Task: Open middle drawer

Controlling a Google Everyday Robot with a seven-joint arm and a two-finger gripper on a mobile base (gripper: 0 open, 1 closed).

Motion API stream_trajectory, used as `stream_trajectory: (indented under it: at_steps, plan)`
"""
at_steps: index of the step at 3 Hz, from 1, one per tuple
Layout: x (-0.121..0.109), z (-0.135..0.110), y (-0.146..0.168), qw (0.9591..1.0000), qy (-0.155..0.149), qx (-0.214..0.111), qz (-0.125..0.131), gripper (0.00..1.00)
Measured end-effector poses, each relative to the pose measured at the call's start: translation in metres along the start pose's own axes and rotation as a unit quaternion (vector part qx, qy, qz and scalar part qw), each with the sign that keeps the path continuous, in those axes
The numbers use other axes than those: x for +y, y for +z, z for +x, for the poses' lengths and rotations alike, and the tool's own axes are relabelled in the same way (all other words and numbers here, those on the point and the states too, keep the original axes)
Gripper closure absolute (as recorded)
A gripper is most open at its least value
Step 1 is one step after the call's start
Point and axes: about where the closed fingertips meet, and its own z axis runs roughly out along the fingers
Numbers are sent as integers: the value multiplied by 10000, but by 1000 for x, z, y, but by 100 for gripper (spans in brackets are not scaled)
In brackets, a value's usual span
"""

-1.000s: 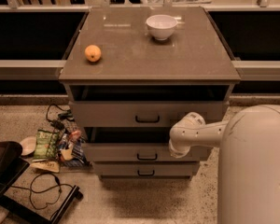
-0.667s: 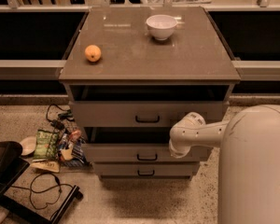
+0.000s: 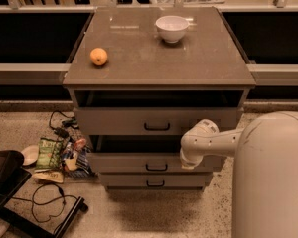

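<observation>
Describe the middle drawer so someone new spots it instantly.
Find the grey cabinet topped by a white bowl and an orange. Of its three stacked drawers, the middle drawer is second down, with a black loop handle. Only it has the white arm's gripper near its right end.

- We see a dim scene with a warm orange-brown cast.
- Light falls from above: the cabinet top [image 3: 159,58] is lighter than the drawer fronts, with a pale glare patch left of the bowl [image 3: 172,28].
- The bowl and the orange [image 3: 99,56] cast short, soft shadows.
- The gap above the middle drawer [image 3: 134,161] reads nearly black.
- The gripper [image 3: 188,161], at the right of that drawer's front, is bright above and shaded below.
- A dark shadow lies on the floor [image 3: 154,212] under the cabinet.
</observation>
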Motion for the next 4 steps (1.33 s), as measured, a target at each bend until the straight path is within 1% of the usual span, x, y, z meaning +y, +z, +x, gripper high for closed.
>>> stream_trajectory:
  at_steps: [1, 2, 3, 4]
  plan:
    - [0, 0, 0, 10000, 0, 0, 0, 6]
    - [0, 0, 0, 10000, 0, 0, 0, 0]
    - [2, 1, 3, 10000, 17, -24, -38, 0]
    - [24, 14, 20, 9987, 292, 112, -395, 19]
